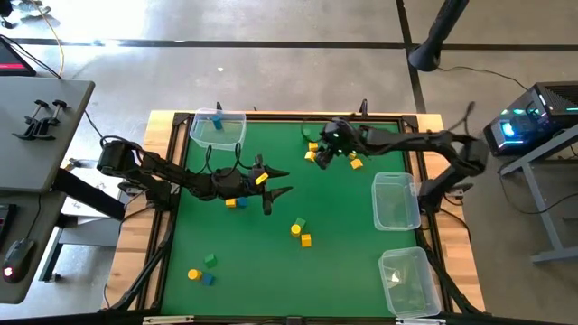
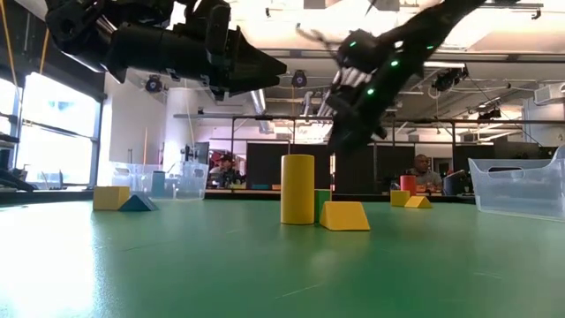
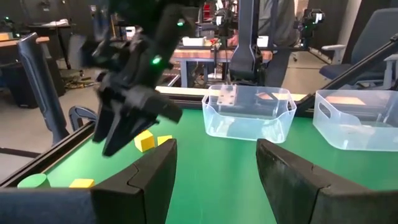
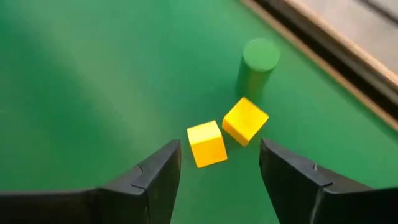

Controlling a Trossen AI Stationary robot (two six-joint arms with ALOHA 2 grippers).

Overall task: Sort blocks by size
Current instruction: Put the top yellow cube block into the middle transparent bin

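Observation:
Small blocks lie scattered on the green mat. Two yellow cubes [image 4: 206, 143] [image 4: 244, 120] and a green cylinder [image 4: 258, 62] rest on the mat at the far middle. My right gripper [image 1: 318, 152] hovers open above the two cubes, its fingers [image 4: 155, 171] either side of them, touching nothing. My left gripper [image 1: 282, 181] is open and empty above the mat's middle, facing the table's right side. A yellow block [image 1: 262, 179] shows beside its wrist. A yellow cylinder [image 2: 297, 188] and a yellow wedge [image 2: 344, 215] stand at mid-mat.
Clear tubs stand at the far left [image 1: 219, 128], holding a blue block, and along the right edge [image 1: 396, 200] [image 1: 406, 282]. More blocks lie under the left arm [image 1: 237, 203], at the near left [image 1: 200, 271] and at the far right [image 1: 355, 163]. A raised black rim [image 1: 163, 171] frames the mat.

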